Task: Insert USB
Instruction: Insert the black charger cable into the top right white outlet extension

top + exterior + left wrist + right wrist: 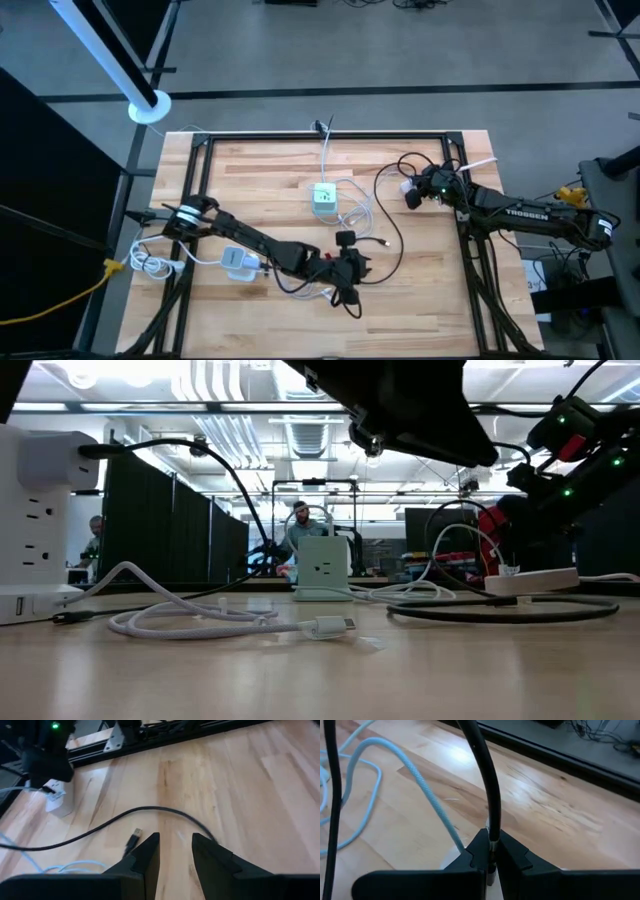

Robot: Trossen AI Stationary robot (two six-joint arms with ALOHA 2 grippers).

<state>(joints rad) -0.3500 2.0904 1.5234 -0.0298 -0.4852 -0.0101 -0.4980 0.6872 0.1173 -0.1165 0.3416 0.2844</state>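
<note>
Well: right gripper clamps black cable; left gripper parted, empty (USB plug loose).

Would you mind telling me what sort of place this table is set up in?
Probably a robotics lab or workshop: a butcher-block table ringed by a black metal frame, dark partition curtains, and exposed ceiling ducts with strip lights behind.

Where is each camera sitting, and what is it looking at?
High: above, looking straight down on the table; both arms show.
Low: at tabletop height, looking across at the white charger; arms overhead.
Left wrist: behind the left gripper, facing the black cable's USB plug.
Right wrist: behind the right gripper, clamped on the black cable.
Shared: that cable.
</note>
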